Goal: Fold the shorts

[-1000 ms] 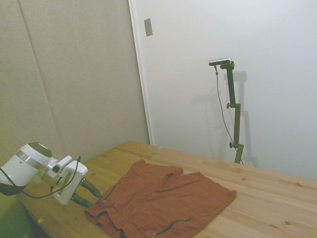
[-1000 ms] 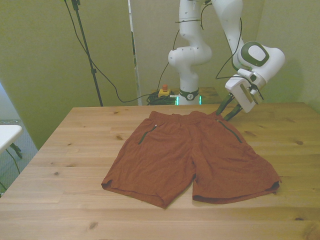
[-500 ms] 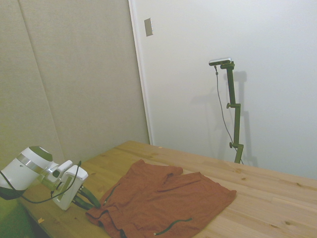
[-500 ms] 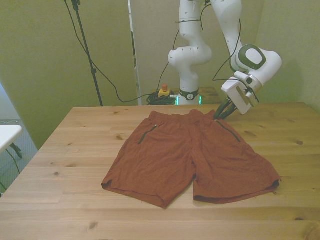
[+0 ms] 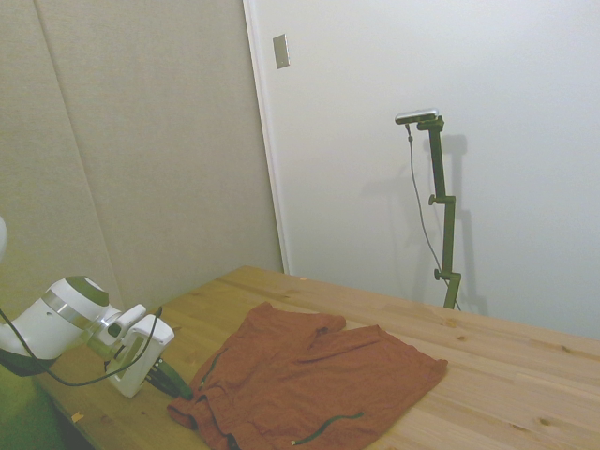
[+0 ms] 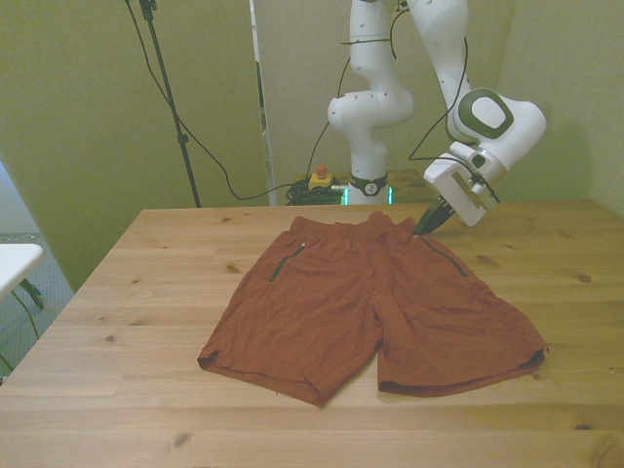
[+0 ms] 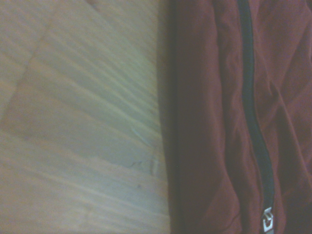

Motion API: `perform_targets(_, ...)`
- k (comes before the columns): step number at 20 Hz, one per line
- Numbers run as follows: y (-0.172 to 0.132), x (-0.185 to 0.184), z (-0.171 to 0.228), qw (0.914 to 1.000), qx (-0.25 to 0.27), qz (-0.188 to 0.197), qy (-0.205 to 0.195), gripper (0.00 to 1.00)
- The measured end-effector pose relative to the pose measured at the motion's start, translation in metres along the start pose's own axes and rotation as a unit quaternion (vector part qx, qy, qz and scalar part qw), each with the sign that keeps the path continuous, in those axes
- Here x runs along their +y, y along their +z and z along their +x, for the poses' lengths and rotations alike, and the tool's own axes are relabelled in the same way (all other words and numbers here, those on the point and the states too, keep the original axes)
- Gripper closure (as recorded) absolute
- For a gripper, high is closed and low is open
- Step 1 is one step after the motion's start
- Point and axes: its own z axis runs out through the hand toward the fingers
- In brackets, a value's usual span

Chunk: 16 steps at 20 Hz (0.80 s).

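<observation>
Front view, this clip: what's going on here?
A white Franka arm is working on a pair of rust-red shorts spread flat and unfolded on the wooden table. The gripper is down at the waistband corner on the front view's right, at the fabric's edge. The jaws have closed on the cloth. The wrist view shows the shorts' edge and a dark zipper beside bare wood. No fold is made yet.

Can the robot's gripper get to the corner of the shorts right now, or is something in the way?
Probably yes. The gripper is already down at the waistband corner of the shorts on the front view's right, and nothing else lies on the table near it. The shorts lie flat and spread out.
</observation>
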Motion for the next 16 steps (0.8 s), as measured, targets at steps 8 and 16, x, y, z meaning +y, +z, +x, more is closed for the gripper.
perform_targets(8,-0.021,0.01,0.069,0.9967,0.008,0.03,0.074,1.0)
perform_targets(16,-0.038,0.054,0.132,0.9864,-0.051,0.091,0.127,1.0)
